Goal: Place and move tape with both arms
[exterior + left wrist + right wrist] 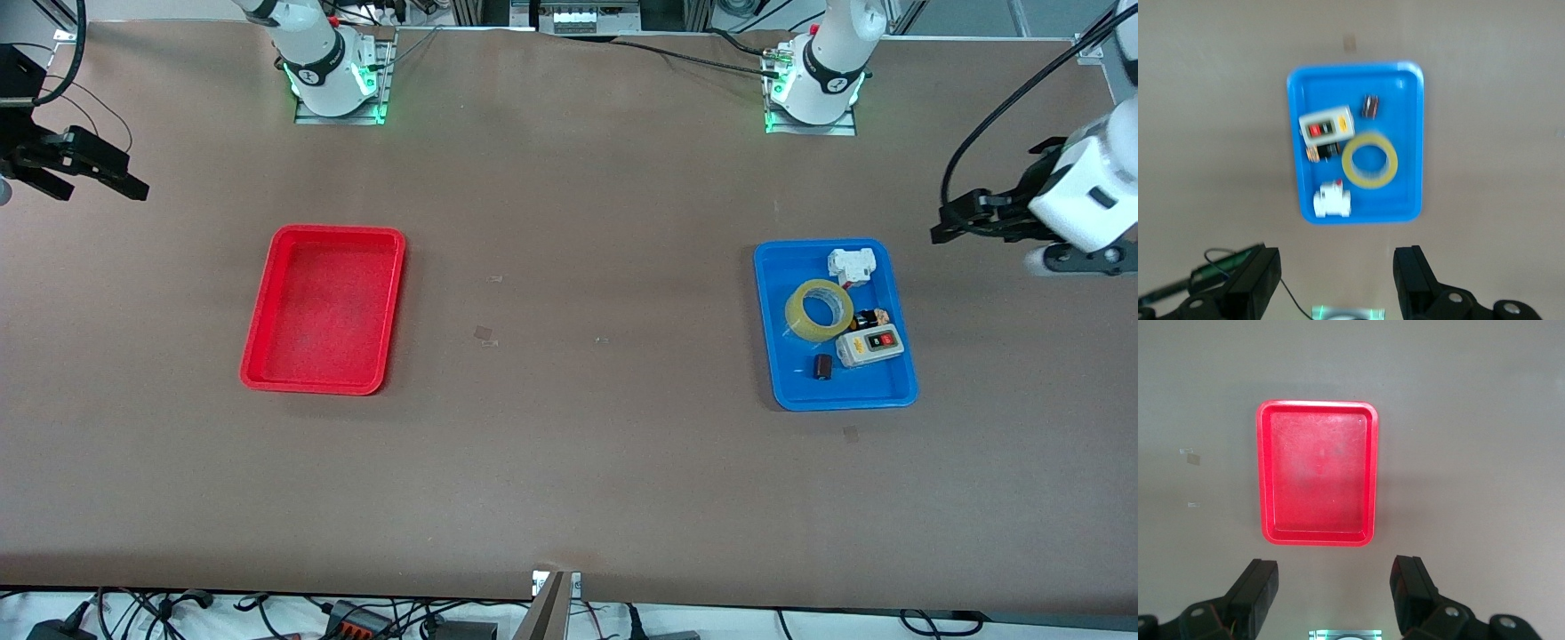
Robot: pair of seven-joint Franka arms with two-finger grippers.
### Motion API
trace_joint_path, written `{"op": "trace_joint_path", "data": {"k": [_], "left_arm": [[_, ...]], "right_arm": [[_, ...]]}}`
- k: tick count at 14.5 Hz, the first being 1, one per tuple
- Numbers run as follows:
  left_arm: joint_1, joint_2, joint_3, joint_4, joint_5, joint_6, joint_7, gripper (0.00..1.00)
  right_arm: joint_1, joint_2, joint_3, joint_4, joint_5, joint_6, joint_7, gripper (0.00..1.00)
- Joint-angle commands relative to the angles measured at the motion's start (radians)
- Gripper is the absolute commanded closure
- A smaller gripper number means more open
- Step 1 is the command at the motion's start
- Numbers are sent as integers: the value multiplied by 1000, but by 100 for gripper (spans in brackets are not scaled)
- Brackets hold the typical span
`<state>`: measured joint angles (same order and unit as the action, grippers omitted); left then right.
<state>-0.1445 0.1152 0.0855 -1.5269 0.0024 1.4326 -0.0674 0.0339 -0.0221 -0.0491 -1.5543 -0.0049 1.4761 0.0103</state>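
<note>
Front view: tape (819, 309) flat in blue tray (773, 373) at left arm's end, red tray (267, 378) bare as likely destination; left gripper (1338, 280) and right gripper (1335, 597) raised, spread wide, grasping nothing.

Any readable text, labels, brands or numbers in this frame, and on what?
No text can be read in any view.
Switch box in the blue tray: a small yellow label beside its red and black buttons, too small to read.
Tape, white part, red tray: no markings show.
</note>
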Motion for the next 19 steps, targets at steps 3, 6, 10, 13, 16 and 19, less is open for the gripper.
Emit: {"op": "trace_joint_path", "data": {"k": [3, 6, 10, 13, 16, 19], "left_arm": [[-23, 90, 2, -4, 1, -38, -2, 0], [3, 145, 3, -27, -1, -26, -5, 0], [55, 129, 2, -223, -2, 211, -3, 0], [71, 115, 0, -340, -2, 368, -3, 0], [69, 115, -3, -451, -4, 518, -5, 0], [66, 115, -4, -565, -4, 675, -5, 0]], "right_arm": [[-5, 1, 3, 14, 3, -10, -12, 1], [-5, 1, 3, 14, 3, -10, -12, 1], [-5, -1, 3, 14, 3, -14, -12, 1], [-3, -1, 3, 14, 3, -10, -12, 1], [-3, 2, 3, 13, 3, -8, -12, 1], [-3, 4, 3, 13, 3, -5, -12, 1]]}}
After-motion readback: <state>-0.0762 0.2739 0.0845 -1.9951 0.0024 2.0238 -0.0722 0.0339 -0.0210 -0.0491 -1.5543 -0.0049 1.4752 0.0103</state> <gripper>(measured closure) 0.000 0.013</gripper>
